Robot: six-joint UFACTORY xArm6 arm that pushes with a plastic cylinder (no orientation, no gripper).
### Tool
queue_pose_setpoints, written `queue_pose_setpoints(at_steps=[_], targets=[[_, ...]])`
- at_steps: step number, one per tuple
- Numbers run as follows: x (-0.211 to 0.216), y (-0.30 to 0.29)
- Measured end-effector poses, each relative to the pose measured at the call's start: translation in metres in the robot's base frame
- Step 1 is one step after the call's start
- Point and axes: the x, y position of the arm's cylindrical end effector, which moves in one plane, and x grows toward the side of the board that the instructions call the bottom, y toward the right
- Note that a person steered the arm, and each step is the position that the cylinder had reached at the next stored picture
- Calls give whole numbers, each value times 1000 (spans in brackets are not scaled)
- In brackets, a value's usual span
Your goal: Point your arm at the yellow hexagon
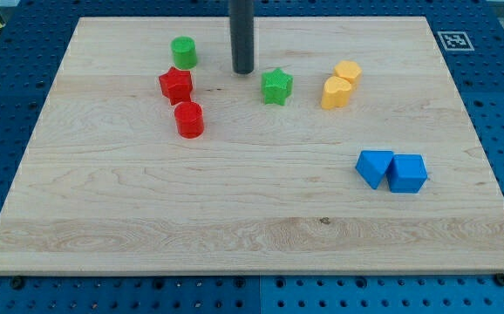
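Observation:
The yellow hexagon [349,71] lies at the view's upper right of the wooden board, touching a second yellow block [336,92] just below and left of it. My tip [242,71] stands at the view's top centre, well to the left of the yellow hexagon. A green star [276,86] lies between my tip and the yellow blocks, just right of my tip.
A green cylinder [183,52] lies left of my tip. A red star [175,85] and a red cylinder [188,119] lie below it. Two blue blocks [374,167] [407,173] touch each other at the view's right. The board [234,218] is light wood.

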Motion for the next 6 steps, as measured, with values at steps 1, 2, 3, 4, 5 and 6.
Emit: queue_pose_setpoints(at_steps=[1, 2, 3, 4, 5, 6], targets=[[-22, 30], [-27, 92], [-18, 155], [14, 191], [44, 192], [50, 189]])
